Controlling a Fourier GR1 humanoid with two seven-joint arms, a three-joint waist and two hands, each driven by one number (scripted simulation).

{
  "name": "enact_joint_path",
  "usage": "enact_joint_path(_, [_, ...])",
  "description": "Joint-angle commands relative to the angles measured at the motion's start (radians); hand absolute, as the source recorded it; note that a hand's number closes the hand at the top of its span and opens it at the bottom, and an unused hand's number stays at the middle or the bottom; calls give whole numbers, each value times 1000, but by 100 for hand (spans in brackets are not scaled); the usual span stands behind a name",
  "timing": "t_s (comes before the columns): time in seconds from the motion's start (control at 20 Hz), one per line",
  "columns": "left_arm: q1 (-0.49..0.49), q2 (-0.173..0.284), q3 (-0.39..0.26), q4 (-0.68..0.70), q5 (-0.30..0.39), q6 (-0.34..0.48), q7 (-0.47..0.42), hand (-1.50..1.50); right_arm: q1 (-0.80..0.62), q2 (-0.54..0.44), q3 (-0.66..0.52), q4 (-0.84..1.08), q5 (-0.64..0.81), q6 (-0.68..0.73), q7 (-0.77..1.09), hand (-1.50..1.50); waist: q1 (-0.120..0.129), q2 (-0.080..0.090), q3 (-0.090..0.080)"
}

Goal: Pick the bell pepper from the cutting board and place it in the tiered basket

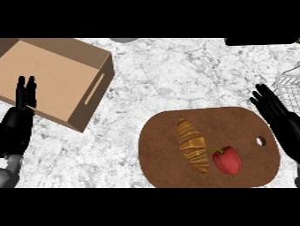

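Right hand (284, 121), fingers straight, beside the cutting board (172, 167); it should close round the bell pepper (227, 160), avoiding the croissant (192, 144).

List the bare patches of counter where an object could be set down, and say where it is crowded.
Free: the marble counter between the brown cardboard box and the round wooden cutting board, and below the box. Crowded: the right edge, where the right hand sits between board and white wire basket.

The rounded brown wooden cutting board (172, 163) looks matt, while the red bell pepper (228, 160) on it is glossy and smooth. The open tan cardboard box (48, 75) is dull, the white wire tiered basket (296, 84) metal, the speckled grey-white stone counter (172, 75) smooth.
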Motion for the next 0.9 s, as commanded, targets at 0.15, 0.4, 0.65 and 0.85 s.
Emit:
enact_joint_path(0.15, [59,16,-3,63,60,-76,95,0,23,106,39,130,-216,286,-80,150,41,-22,-22])
enact_joint_path(0.4, [134,23,7,92,112,-133,107,0,67,242,9,51,-293,368,-292,-150,15,-33,-24])
enact_joint_path(0.65, [156,34,25,71,126,-139,121,0,104,-15,-64,53,128,149,-326,-150,-10,-32,-37])
enact_joint_path(0.85, [199,47,26,21,131,-139,134,0,122,-181,-47,7,367,65,-294,-150,-9,-41,-39])
